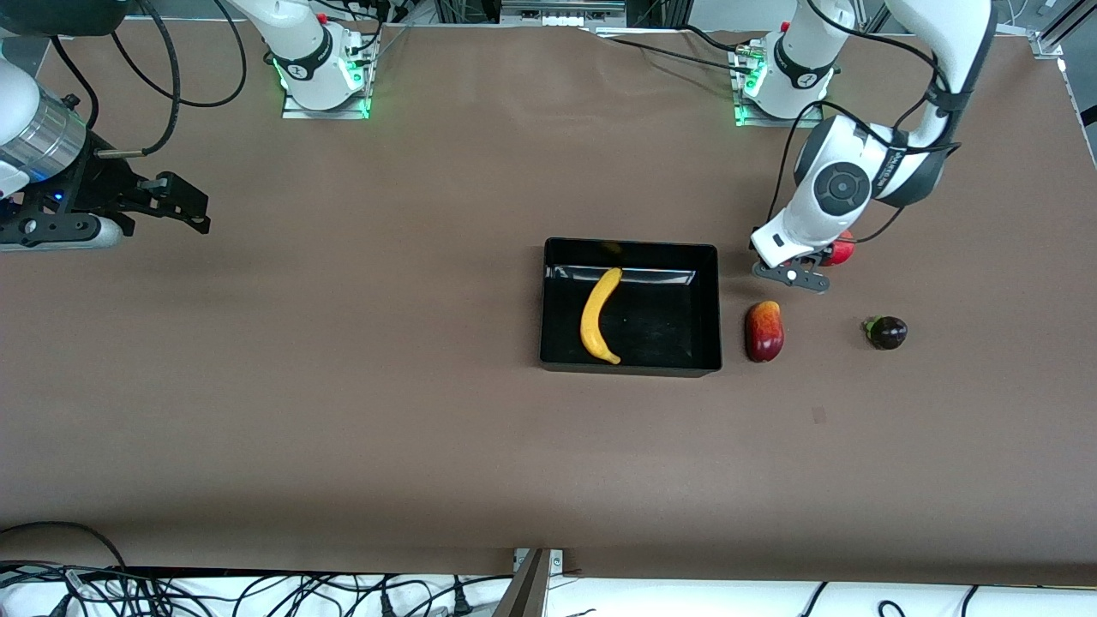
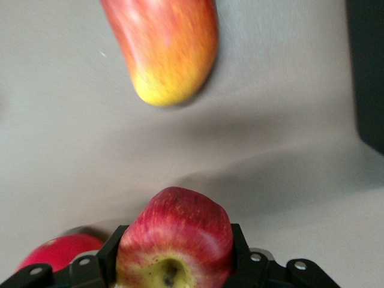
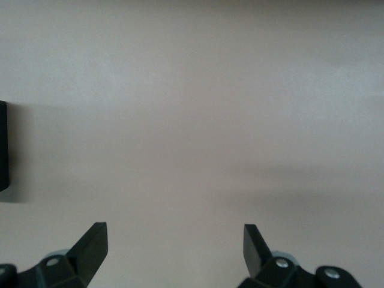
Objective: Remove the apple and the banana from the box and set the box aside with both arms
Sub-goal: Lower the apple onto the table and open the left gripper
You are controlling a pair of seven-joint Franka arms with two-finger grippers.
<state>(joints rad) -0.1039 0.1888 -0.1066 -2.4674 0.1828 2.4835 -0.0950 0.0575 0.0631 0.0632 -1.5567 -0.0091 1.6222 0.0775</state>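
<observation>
1. Left end effector (image 2: 174, 270) grips apple (image 2: 175, 240), right of box (image 1: 630, 306) in frame; lower gently, clear of mango (image 1: 764, 332).
2. Right end effector (image 3: 174, 246) open, waiting, frame's upper left.
3. Banana (image 1: 599, 315) in box.

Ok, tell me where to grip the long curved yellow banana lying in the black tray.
Probably at the middle of the long curved yellow banana, coming straight down, jaws across its narrow width. It lies flat in the shallow black tray, away from the side walls.

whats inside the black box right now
Only the banana lies in the box. The apple is out, held in the left gripper over the table beside the box.
</observation>
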